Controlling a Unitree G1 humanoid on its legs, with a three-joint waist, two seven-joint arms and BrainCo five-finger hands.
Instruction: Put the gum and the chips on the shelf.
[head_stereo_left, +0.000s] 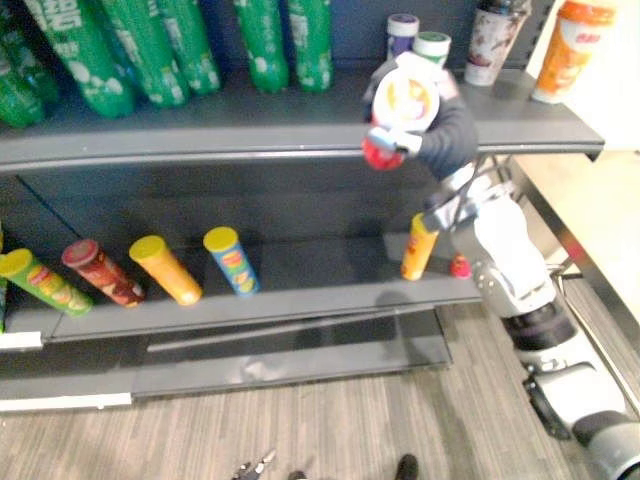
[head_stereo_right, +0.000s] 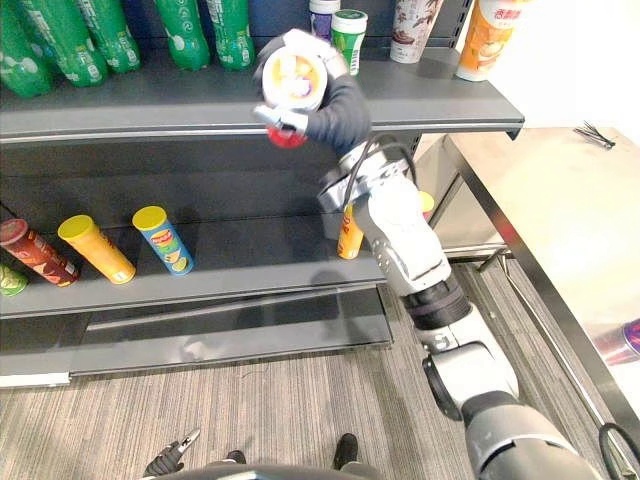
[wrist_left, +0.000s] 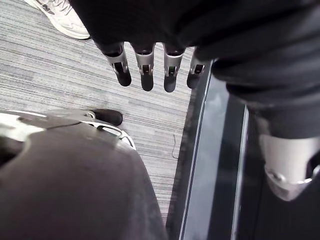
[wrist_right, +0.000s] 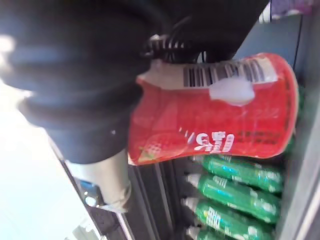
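Red tub (wrist_right: 215, 115): your right hand (head_stereo_left: 445, 135) grips it, arm raised to the top shelf (head_stereo_left: 250, 125) edge; left hand (wrist_left: 145, 70) hangs, fingers straight.

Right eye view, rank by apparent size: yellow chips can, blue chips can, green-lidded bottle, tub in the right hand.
1. The tub in the right hand: broadest, but end-on and nearer the camera, so unsure.
2. The yellow chips can and the blue chips can: alike, unranked.
3. The green-lidded bottle, smallest.
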